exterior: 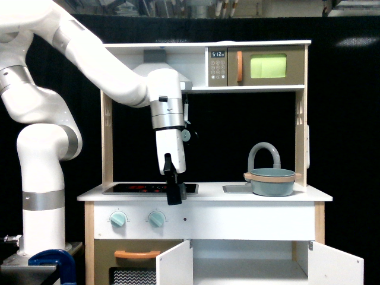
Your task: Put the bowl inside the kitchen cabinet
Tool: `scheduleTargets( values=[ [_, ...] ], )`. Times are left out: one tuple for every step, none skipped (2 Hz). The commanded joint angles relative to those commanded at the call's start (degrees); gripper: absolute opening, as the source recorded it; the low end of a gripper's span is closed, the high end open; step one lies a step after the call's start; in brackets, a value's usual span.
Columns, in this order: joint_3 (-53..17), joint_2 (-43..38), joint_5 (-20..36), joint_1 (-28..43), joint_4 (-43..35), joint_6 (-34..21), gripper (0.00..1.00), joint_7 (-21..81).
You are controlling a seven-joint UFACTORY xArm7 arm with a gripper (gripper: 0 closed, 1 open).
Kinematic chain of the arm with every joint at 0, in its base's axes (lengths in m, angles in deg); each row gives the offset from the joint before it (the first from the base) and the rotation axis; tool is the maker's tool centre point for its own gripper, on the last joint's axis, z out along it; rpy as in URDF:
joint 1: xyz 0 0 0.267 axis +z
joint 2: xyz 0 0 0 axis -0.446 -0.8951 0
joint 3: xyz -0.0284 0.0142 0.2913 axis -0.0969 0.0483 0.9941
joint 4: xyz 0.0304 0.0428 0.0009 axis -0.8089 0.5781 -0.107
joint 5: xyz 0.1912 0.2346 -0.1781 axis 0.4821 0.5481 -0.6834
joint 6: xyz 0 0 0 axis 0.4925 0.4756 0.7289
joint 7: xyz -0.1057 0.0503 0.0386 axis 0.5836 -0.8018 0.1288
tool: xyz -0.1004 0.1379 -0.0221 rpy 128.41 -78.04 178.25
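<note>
The grey-blue bowl (pixel 272 181) with its tan rim band sits on the counter's right side, in the sink under the grey faucet. Below the counter, the kitchen cabinet (pixel 249 262) stands with both white doors swung open, showing a pale interior. My gripper (pixel 173 194) hangs point-down in front of the counter's edge near the stove's right end, well to the left of the bowl. Its dark fingers appear edge-on, so I cannot tell whether they are apart. Nothing is seen in them.
A black stovetop (pixel 149 188) lies on the counter's left. An oven with an orange handle (pixel 137 254) is lower left. A microwave (pixel 256 66) sits on the top shelf. A toy utensil (pixel 186 127) hangs partly behind my arm. A blue clamp (pixel 50 261) is at the bottom left.
</note>
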Motion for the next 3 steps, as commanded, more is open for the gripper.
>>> scheduleTargets(
  values=[
    [-2.06, -11.25, 12.5, 5.38, -18.23, -1.79, 1.0, -1.78],
    [-3.85, -15.42, 23.81, 8.27, -22.98, -1.66, 1.0, 11.7],
    [-4.27, -20.45, 28.61, 8.45, -28.79, -5.79, 1.0, 9.61]
  ],
)
